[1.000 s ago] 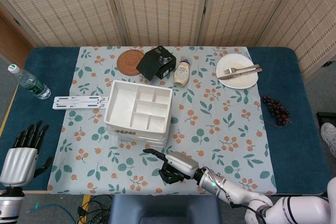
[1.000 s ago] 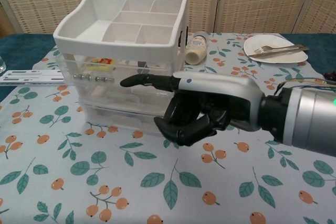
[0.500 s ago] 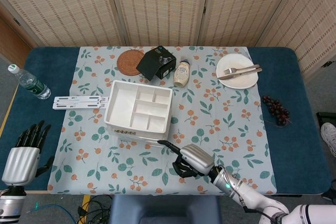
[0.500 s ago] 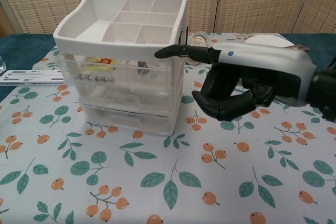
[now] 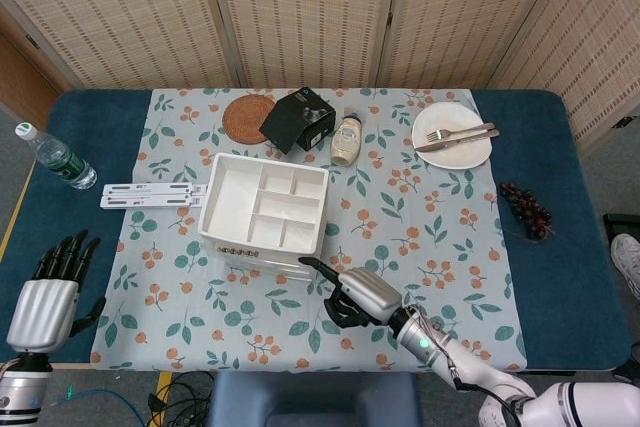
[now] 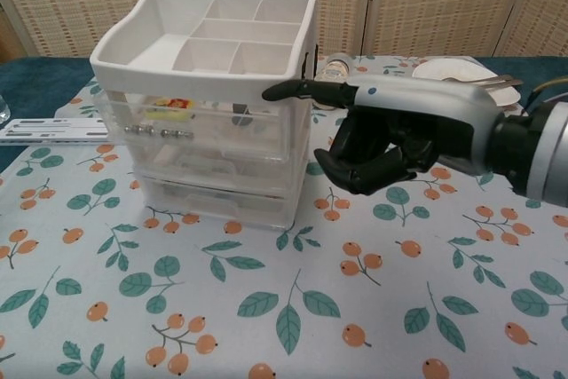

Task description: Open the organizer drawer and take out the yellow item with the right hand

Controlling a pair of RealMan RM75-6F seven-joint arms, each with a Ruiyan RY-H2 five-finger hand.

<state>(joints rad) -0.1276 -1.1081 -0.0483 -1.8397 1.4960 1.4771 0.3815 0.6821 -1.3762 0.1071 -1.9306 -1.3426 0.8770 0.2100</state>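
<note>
Both views show the right hand [image 6: 390, 144] beside the organizer [image 6: 209, 95], one finger extended, others curled on nothing; only the head view shows the left hand [image 5: 45, 297], fingers apart.

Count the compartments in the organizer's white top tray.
6. In the top tray: one large compartment on the left, two small at the far edge, one long in the middle, two at the near edge.
</note>
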